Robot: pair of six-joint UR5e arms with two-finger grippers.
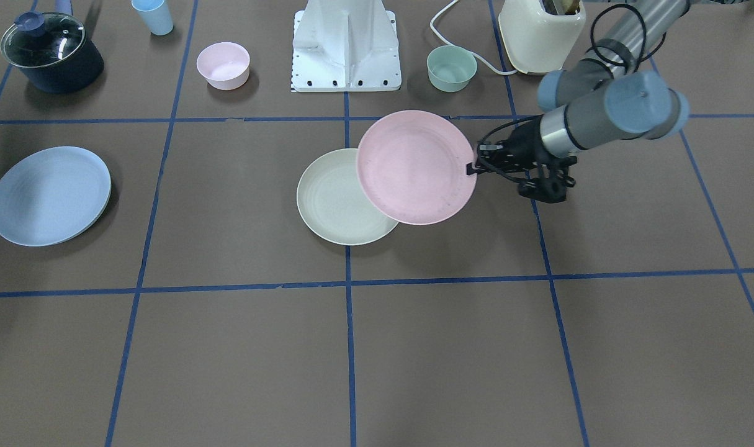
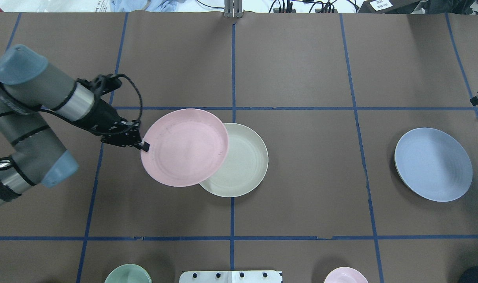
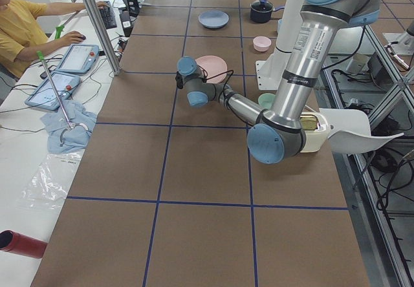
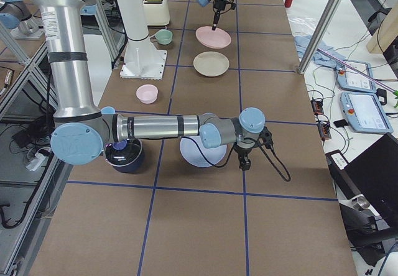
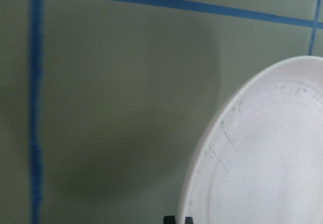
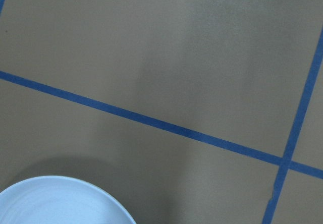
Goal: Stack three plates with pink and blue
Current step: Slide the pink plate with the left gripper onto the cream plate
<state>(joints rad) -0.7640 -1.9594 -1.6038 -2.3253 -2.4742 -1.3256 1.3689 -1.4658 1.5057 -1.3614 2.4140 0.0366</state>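
Left gripper [image 2: 145,146] clamps pink plate [image 2: 185,147], partly above cream plate [image 2: 244,167].

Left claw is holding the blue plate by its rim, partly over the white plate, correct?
No. The left claw holds the pink plate, not the blue plate, by its rim, partly over the white plate. The overhead view shows it.
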